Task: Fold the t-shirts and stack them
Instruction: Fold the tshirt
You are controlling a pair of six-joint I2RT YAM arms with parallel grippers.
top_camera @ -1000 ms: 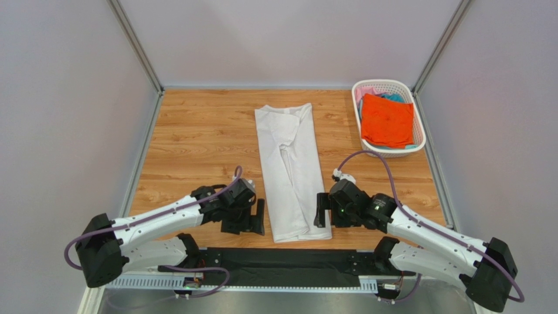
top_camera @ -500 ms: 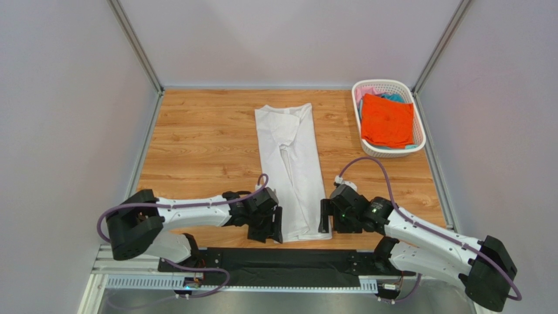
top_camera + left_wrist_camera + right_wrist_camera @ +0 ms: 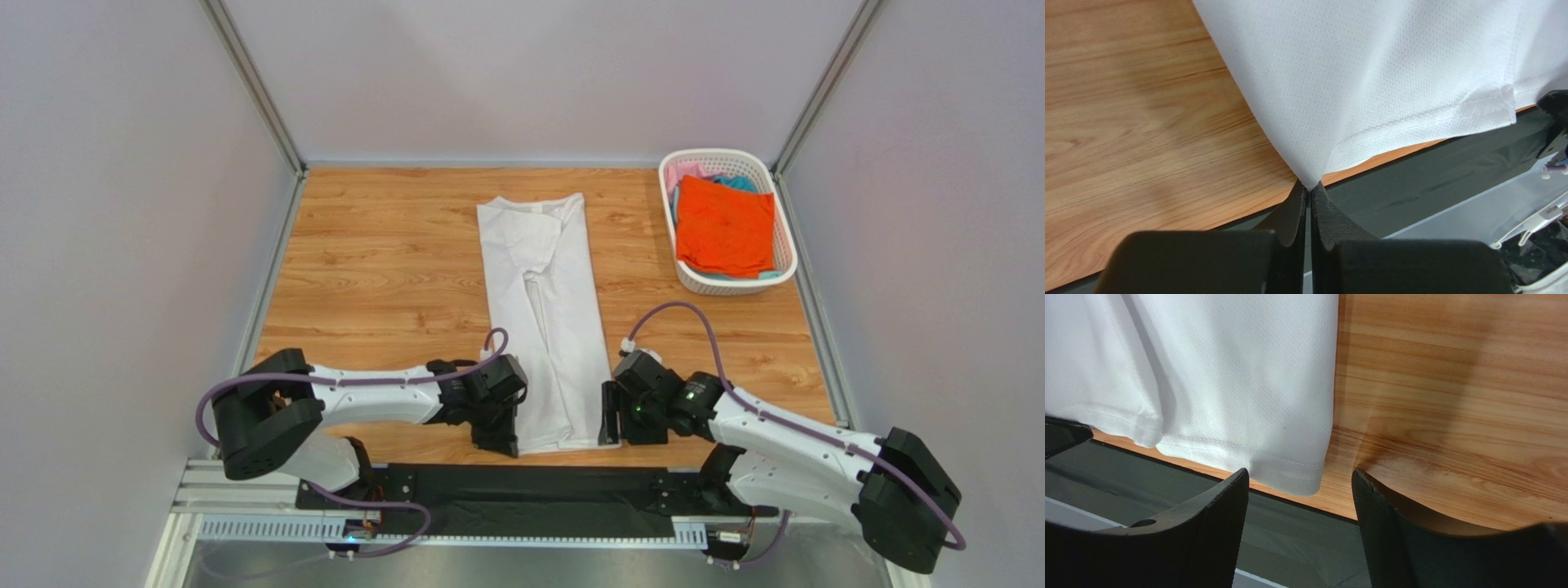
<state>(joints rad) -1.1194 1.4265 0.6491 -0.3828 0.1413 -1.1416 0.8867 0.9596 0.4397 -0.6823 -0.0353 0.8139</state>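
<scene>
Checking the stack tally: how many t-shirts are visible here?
4: white t-shirt lengthwise on the table; orange t-shirt atop a pink t-shirt and a teal t-shirt in the lattice basket, far right. More may be hidden beneath.

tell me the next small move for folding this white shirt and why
Probably close the right gripper on the near right corner of the white shirt. The left gripper is shut on the near left corner, while the right one's jaws stand open either side of its corner, gripping nothing. Both corners need holding before the hem can be lifted for a fold.
</scene>
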